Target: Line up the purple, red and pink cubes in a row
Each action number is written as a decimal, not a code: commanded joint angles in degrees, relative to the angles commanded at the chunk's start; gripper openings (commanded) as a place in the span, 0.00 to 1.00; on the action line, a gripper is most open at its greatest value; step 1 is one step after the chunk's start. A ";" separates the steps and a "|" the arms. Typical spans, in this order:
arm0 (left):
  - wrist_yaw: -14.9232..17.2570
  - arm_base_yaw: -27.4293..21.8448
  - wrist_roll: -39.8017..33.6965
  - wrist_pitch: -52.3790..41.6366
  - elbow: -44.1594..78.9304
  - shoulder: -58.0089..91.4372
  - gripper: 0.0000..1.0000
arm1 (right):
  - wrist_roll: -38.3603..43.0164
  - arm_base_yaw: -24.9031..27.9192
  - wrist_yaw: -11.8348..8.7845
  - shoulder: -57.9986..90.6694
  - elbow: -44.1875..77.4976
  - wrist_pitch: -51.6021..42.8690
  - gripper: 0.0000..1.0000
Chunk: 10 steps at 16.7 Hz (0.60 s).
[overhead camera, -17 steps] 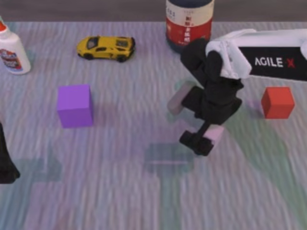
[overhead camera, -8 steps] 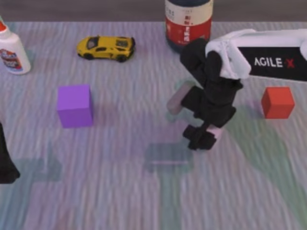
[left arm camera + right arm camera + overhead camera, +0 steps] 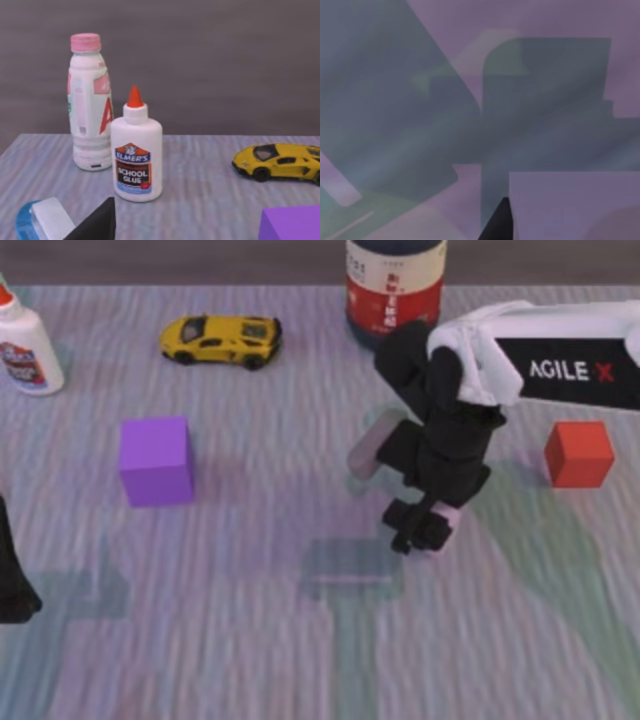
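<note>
The purple cube (image 3: 155, 460) stands on the table's left half, and its corner (image 3: 290, 222) shows in the left wrist view. The red cube (image 3: 578, 453) sits at the right, under the right arm's white link. My right gripper (image 3: 422, 525) hangs over the middle of the table, shut on the small pink cube (image 3: 447, 515). In the right wrist view the pink cube (image 3: 575, 205) presses against one dark finger (image 3: 500, 222), with shadows on the table below. My left gripper (image 3: 12, 585) is parked at the left edge, open and holding nothing.
A yellow toy car (image 3: 221, 340) and a school-glue bottle (image 3: 25, 345) stand along the far left. A dark jar with a red label (image 3: 394, 290) is at the far middle. The left wrist view also shows a white drink bottle with a pink cap (image 3: 90, 105).
My right gripper has drawn slightly toward the far side with the pink cube still in it. The purple and red cubes and the left arm have not moved.
</note>
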 joint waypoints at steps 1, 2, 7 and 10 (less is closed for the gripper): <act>0.00 0.00 0.00 0.00 0.00 0.00 1.00 | 0.00 0.00 0.00 0.00 0.00 0.00 0.00; 0.00 0.00 0.00 0.00 0.00 0.00 1.00 | 0.59 -0.05 -0.74 -2.13 0.42 -1.01 0.00; 0.00 0.00 0.00 0.00 0.00 0.00 1.00 | 0.53 0.21 -0.75 -4.23 4.92 -7.83 0.00; 0.00 0.00 0.00 0.00 0.00 0.00 1.00 | 0.45 0.44 -0.79 -6.34 8.43 -13.56 0.00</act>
